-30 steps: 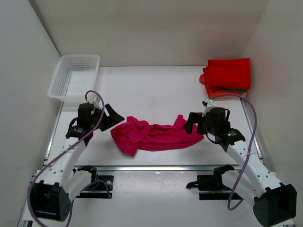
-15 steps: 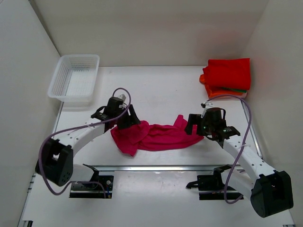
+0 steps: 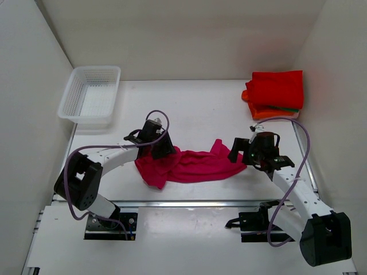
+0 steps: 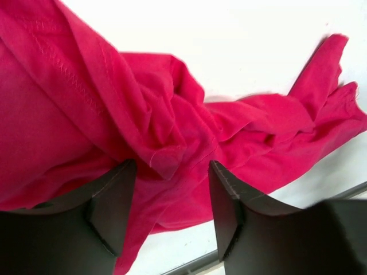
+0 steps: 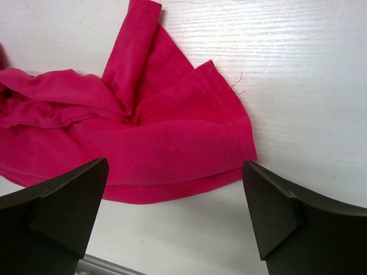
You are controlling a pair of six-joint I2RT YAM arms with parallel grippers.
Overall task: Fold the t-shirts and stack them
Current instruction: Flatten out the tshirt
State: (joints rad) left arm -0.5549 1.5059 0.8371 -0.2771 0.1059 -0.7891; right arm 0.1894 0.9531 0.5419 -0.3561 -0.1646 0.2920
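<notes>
A magenta-pink t-shirt (image 3: 189, 166) lies crumpled on the table between my arms. It fills the left wrist view (image 4: 114, 114) and shows in the right wrist view (image 5: 160, 143). My left gripper (image 3: 163, 150) is open just over the shirt's left bunched end, a fold of cloth between its fingers (image 4: 112, 206). My right gripper (image 3: 237, 154) is open wide over the shirt's right hem. A folded bright red t-shirt (image 3: 277, 89) tops a stack at the back right, with an orange t-shirt (image 3: 258, 112) and a thin green edge (image 3: 292, 107) under it.
A white mesh basket (image 3: 90, 94) stands at the back left. White walls close in the table on the left, back and right. A metal rail (image 3: 200, 203) runs along the near edge.
My left gripper has swung right and down from beside the shirt onto its left end. My right gripper has shifted slightly at the right hem. The shirt has barely moved.
</notes>
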